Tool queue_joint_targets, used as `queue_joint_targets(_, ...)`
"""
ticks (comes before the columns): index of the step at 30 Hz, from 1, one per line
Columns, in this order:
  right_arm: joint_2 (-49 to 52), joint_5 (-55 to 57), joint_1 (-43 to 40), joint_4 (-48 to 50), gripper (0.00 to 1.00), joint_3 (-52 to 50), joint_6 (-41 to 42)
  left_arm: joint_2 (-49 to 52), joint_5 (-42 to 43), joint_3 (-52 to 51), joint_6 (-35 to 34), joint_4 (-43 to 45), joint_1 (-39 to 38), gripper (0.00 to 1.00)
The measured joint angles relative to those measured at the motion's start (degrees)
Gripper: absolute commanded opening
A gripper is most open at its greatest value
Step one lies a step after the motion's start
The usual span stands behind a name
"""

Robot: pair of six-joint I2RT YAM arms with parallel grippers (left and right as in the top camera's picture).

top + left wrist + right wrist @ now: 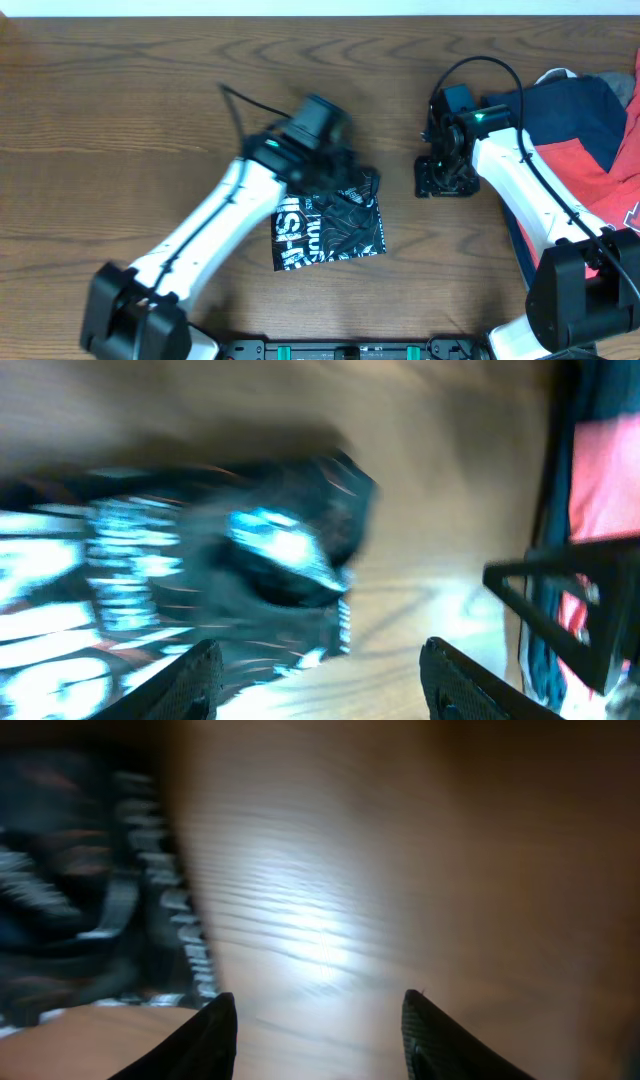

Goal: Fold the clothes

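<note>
The folded thin black jersey with white lettering [328,230] lies on the brown wooden table [140,110]. The left jaws, released and empty, are at the jersey's top edge. The right jaws, also released, hover to the jersey's right.

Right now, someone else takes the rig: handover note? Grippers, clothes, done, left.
Left gripper: open, nothing between the fingers, at the top right corner of the black jersey. Whether it touches the jersey cannot be told.
Right gripper: open, empty, over bare table between the jersey and the pile.
Black jersey: a compact folded rectangle at the middle front of the table.
Red-and-navy garments: an unfolded heap at the right edge, partly under the right arm.
Done: the jersey looks folded.
Left: the heap, probably next.
</note>
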Motion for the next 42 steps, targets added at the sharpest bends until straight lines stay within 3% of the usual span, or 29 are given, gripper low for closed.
queue_joint_targets(7,0.0,-14.7,3.5,11.6,0.54,0.0,-6.1,-2.4,-4.8,0.0,2.1,-2.3,11.7,0.65)
queue_joint_targets(15,1.6,-11.4,16.2,13.3,0.51,0.0,-6.6,4.6,-7.5,-0.9,4.4,-2.3,13.4,0.65)
queue_joint_targets(18,4.1,-8.9,18.6,14.0,0.39,0.0,-5.2,9.0,-7.6,-1.0,4.7,-2.2,13.4,0.64)
queue_joint_targets(21,6.6,-7.2,19.3,13.6,0.01,0.0,-3.8,12.8,-7.6,-1.4,5.4,-2.2,13.3,0.65)
queue_joint_targets(29,8.3,-3.0,19.5,3.3,0.02,-0.1,-2.3,19.1,-7.6,-1.6,6.2,-5.4,13.2,0.65)
queue_joint_targets(32,8.3,0.9,19.5,-2.5,0.08,-0.1,-0.6,20.0,-7.6,-1.6,6.4,-8.3,13.2,0.64)
queue_joint_targets(38,8.3,9.6,19.5,-8.3,0.12,-0.1,2.5,20.0,-7.8,-1.7,7.0,-16.3,13.2,0.64)
queue_joint_targets(42,8.3,14.3,19.5,-9.6,0.08,-0.2,5.3,20.0,-8.0,-1.7,7.0,-21.3,13.2,0.64)
